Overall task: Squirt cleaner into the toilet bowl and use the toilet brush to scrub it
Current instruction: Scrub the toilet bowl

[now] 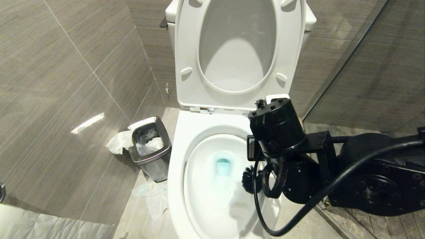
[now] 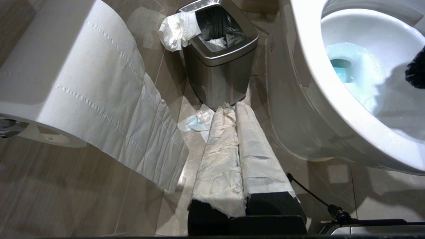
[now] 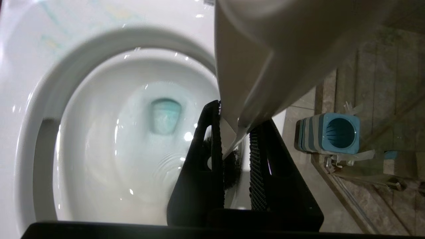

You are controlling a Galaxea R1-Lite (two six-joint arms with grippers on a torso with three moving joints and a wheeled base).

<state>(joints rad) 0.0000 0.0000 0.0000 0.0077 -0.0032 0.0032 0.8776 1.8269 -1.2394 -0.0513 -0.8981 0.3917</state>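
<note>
Right hand (image 3: 234, 146) clenched on the white-handled toilet brush (image 3: 232, 166), dark bristles over turquoise-tinted toilet bowl (image 1: 199, 186).

Glossy white porcelain toilet bowl (image 1: 186, 172), brushed steel waste bin (image 1: 156, 166), dark bristly toilet brush (image 1: 247, 181), soft embossed paper roll (image 2: 83, 83).

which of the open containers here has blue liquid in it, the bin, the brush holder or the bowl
The toilet bowl: its water is tinted turquoise by the cleaner. The steel bin holds only crumpled paper, and the blue brush holder shows an empty opening.

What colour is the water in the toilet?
Pale turquoise-blue water, clearest in the right wrist view.
</note>
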